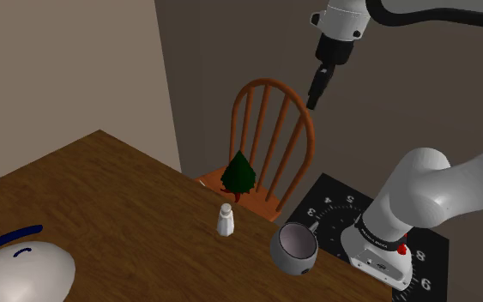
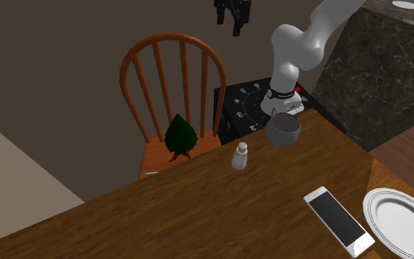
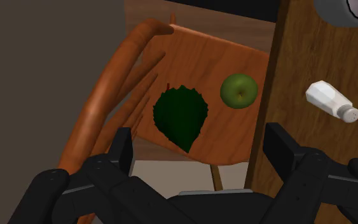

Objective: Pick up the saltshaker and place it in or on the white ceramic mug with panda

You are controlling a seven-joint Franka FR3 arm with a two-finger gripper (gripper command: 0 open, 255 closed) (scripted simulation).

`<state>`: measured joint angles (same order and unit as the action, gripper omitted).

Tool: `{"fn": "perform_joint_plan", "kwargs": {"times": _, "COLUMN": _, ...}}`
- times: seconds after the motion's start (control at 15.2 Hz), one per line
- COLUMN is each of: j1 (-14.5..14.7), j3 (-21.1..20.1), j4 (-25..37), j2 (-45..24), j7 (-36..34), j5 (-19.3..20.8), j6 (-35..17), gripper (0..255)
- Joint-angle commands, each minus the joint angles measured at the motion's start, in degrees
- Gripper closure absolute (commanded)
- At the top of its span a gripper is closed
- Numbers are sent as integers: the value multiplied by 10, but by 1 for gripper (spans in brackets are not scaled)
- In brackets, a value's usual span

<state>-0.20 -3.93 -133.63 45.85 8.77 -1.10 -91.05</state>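
Gripper (image 1: pixel 315 93) hangs high above the wooden chair (image 1: pixel 269 129), jaws open and empty; in the wrist view we see both fingers well apart. Saltshaker (image 1: pixel 225 220) stands upright on the wooden table (image 1: pixel 102 197), near the edge by the chair. Grey mug (image 1: pixel 293 249) sits to the shoulder view's right of it, apart, near the stand (image 1: pixel 334 202). Green apple (image 3: pixel 238 90) and dark green plant (image 1: pixel 238 174) rest on the chair seat.

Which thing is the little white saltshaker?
Find the edge of the brown wooden table beside the orange-brown wooden chair. The small white saltshaker stands there, near the round grey mug. It alone is slim, white and bottle-shaped, with a capped top.
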Motion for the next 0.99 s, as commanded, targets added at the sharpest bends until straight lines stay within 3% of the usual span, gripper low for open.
{"fn": "perform_joint_plan", "kwargs": {"times": 0.0, "j1": 0, "j3": 0, "j4": 0, "j2": 0, "j7": 0, "j5": 0, "j6": 0, "gripper": 0}}
{"fn": "perform_joint_plan", "kwargs": {"times": 0.92, "j1": 45, "j3": -163, "j4": -60, "j2": -101, "j7": -170, "j5": -94, "j6": -157, "gripper": 0}}
